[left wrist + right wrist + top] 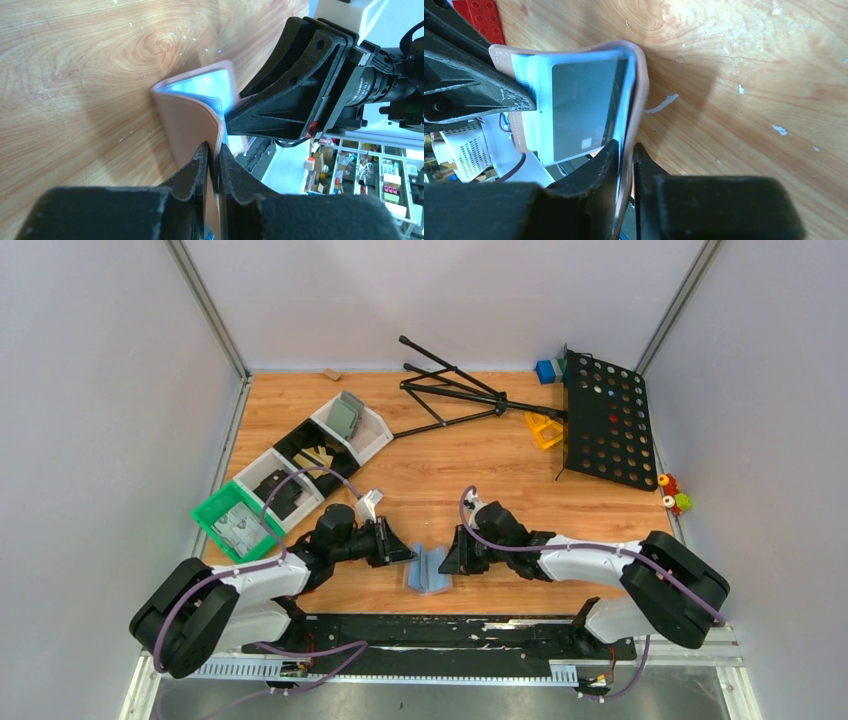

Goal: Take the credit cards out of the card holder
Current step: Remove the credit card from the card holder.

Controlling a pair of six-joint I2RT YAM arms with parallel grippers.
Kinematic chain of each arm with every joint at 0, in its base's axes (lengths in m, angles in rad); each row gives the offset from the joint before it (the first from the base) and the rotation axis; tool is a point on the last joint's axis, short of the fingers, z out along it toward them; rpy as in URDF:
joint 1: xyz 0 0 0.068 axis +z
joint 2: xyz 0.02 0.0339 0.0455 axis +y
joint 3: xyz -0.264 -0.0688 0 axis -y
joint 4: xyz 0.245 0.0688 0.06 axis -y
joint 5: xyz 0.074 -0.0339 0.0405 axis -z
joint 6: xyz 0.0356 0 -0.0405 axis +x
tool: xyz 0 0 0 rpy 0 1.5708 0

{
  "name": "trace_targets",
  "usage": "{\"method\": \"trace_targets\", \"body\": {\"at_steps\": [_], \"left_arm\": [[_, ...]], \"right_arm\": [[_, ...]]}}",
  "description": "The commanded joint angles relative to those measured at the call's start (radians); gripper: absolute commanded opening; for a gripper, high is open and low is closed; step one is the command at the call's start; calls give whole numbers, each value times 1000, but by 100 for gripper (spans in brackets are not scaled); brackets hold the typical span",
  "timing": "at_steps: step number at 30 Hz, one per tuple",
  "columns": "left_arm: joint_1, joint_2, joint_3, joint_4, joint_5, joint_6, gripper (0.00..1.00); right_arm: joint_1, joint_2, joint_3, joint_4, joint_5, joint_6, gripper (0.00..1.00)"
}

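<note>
Gripping opposite card holder [187, 117] edges, left claw [214, 150] and right claw [625, 148] stand clamped.

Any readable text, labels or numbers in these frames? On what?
"DAMIAO": black motor housing behind the right gripper, left wrist view; the finer print beside it is too small to read.
Pale mark on the credit card in the card holder: too blurred to read.
Top view: nothing legible.
</note>
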Motion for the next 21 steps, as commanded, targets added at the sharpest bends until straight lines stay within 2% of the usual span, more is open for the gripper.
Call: {"method": "trace_targets", "body": {"at_steps": [1,5,10,15,17,18,19,21], "left_arm": [[-4,12,-6,41,18,0,14],[-4,6,-3,25,14,6,8],[-4,-34,2,-15,5,9,6],[-4,-95,9,-66,-7,1,2],[-5,-121,8,-93,-24,-1,1],[-4,-134,5,-102,-35,-4,0],[-4,-148,0,-108,-47,-12,0],[-4,-174,-13,-112,-72,-30,0]], "right_arm": [[-2,10,-8,76,-21,11,23],[-5,-19,-23,86,-14,15,36],[-19,-52,-71,176,-54,44,53],[-12,-46,-48,170,-77,57,69],[-2,-44,-27,146,-65,62,81],[5,-41,-14,124,-54,63,93],[13,-38,3,101,-39,62,98],[30,-29,30,69,-16,62,100]]}}
